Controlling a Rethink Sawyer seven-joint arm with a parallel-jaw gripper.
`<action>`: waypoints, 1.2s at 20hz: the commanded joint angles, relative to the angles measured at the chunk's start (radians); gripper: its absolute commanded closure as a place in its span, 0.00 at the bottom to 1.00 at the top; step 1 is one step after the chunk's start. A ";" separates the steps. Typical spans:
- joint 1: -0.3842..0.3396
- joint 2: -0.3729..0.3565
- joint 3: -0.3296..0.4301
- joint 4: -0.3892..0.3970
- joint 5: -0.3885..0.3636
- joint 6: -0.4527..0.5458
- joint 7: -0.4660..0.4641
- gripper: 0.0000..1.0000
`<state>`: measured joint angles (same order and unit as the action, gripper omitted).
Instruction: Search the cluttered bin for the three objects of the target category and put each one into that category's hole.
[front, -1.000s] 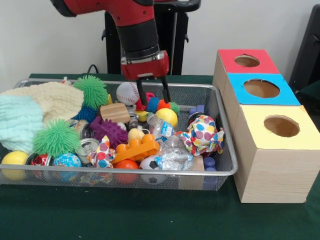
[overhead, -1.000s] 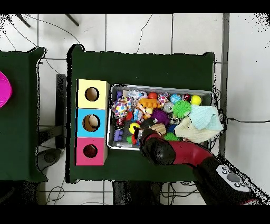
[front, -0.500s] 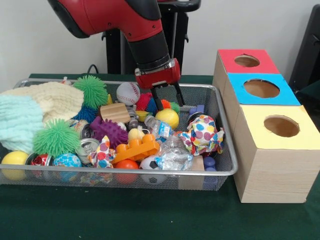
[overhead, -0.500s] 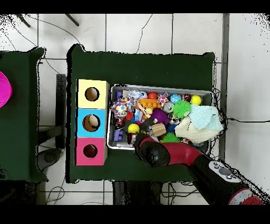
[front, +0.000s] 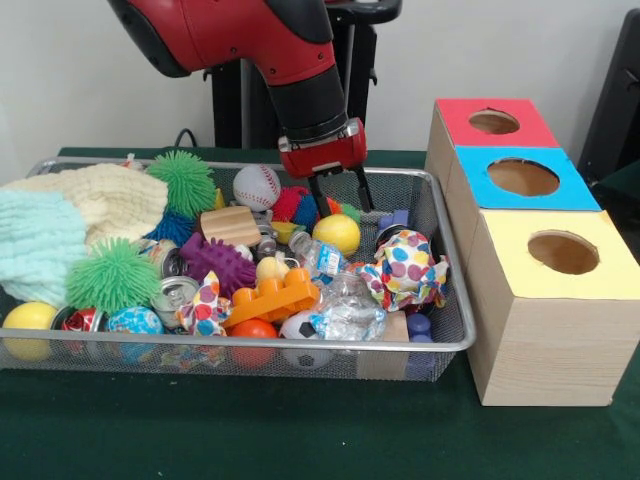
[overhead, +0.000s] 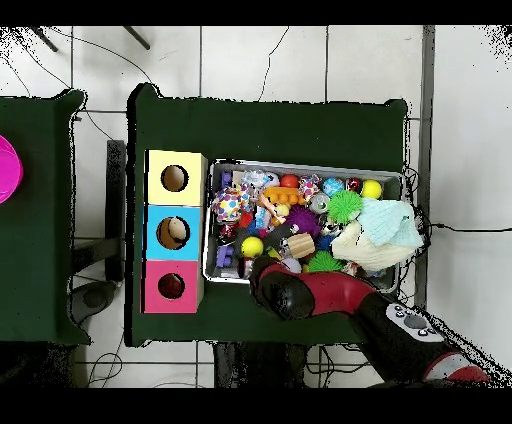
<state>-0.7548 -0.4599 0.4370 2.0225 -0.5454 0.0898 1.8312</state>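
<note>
The wire bin (front: 452, 318) (overhead: 304, 167) is packed with toys. My gripper (front: 346, 207) hangs open and empty over its back right part, just behind a yellow ball (front: 336, 233) (overhead: 252, 246) and right of a baseball (front: 255, 186). Red and blue spiky balls (front: 296, 206) lie just left of the fingers (front: 322, 198). Right of the bin stand three wooden boxes with round holes: red top (front: 494, 122) (overhead: 172, 286), blue top (front: 522, 177) (overhead: 174, 232) and yellow top (front: 563, 252) (overhead: 174, 178). In the overhead view the arm (overhead: 300, 292) hides the gripper.
Cream and mint knitted cloths (front: 70, 215) fill the bin's left end beside green spiky balls (front: 112, 275). A crushed plastic bottle (front: 340, 300), an orange brick (front: 270, 298), cans (front: 176, 293) and a dotted wrapper (front: 405, 268) crowd the front. Something pale lies in the blue box's hole (overhead: 178, 233).
The gripper has swung right in the front view, from above the spiky balls to the bin's back right part. It has stayed open and empty.
</note>
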 joint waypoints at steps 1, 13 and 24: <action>0.041 0.091 -0.030 -0.162 -0.044 -0.114 0.081 0.00; 0.106 0.067 -0.079 -0.225 0.008 -0.104 0.113 0.00; 0.130 0.080 -0.097 -0.341 0.039 -0.090 0.086 0.00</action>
<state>-0.6148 -0.4559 0.2985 1.9571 -0.5446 0.0648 1.8312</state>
